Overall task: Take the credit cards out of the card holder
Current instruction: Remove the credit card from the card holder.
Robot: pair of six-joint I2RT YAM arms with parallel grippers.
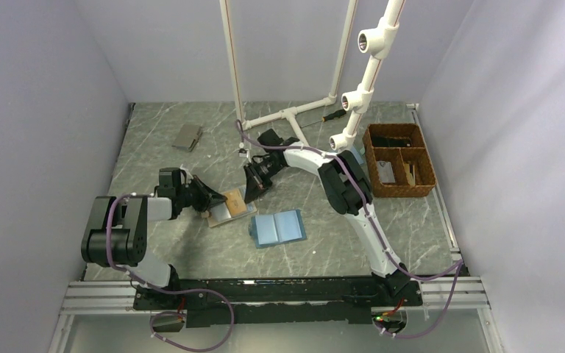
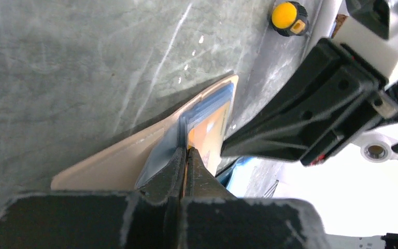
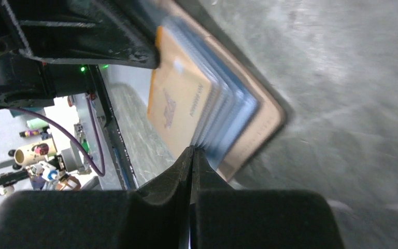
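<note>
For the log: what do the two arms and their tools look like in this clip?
Both the left arm and right arm have white links between bulky black joints, with a lavender cable run along each. The left tool and right tool are matte black, wedge-shaped, with scuffed pale edges.

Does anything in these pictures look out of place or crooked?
Yes. An orange card sticks partway out of the card holder, askew to its blue-grey pockets, not fully in or out. The left gripper is shut at the card's edge and the right gripper at the holder's pockets. Nothing looks spilled or damaged.
</note>
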